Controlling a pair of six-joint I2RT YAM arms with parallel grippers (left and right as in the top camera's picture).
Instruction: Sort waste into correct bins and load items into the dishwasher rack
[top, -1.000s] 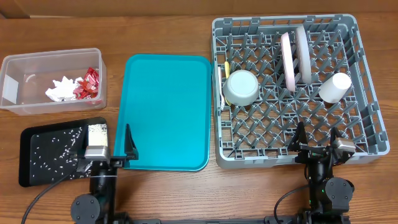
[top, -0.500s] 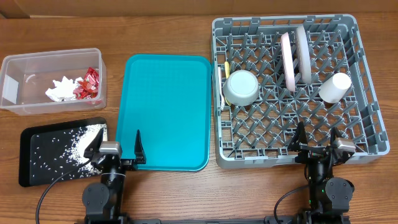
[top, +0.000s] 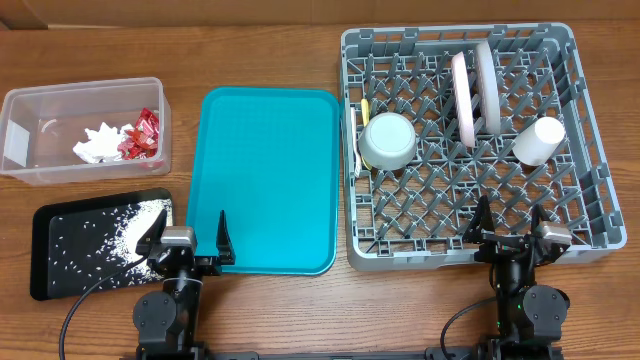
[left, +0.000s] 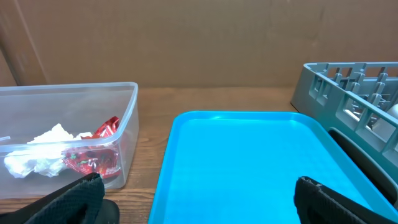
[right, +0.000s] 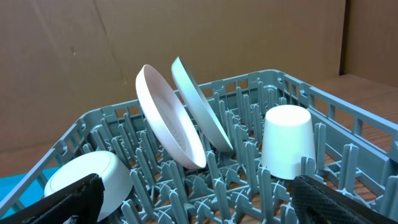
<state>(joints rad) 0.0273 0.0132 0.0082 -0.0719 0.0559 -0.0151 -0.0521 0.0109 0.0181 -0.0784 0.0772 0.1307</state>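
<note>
1. The left gripper (top: 191, 228) hovers at the near side of the table (top: 250, 60), its jaws spread wide and empty. One finger is over the right end of the black tray (top: 45, 282), the other over the near left corner of the teal tray (top: 265, 160).
2. The right gripper (top: 511, 215) sits over the near wall of the dishwasher rack (top: 590, 200), jaws likewise released, grasping nothing.
3. The clear tub (top: 20, 110) stands at the far left. Inside it lie the crumpled white napkin (top: 97, 143) and the red wrappers (top: 140, 135), side by side towards its right end.
4. The black tray, just nearer than the tub, holds the white grains (top: 120, 232) – heaped thickest at its right end and scattered thinly across the rest.
5. The teal tray lies between the tub and the rack with nothing on it.
6. In the rack, the white plate (top: 463, 95) and the grey-green plate (top: 488, 85) stand on edge next to each other among the far pegs, both leaning.
7. The white cup (top: 538, 140) is upside down to the right of the plates – the pale bowl (top: 388, 140) is upside down to their left.
8. The yellow cutlery (top: 366, 108) and white cutlery (top: 354, 140) lie along the rack's left wall, just beside the bowl.
</note>
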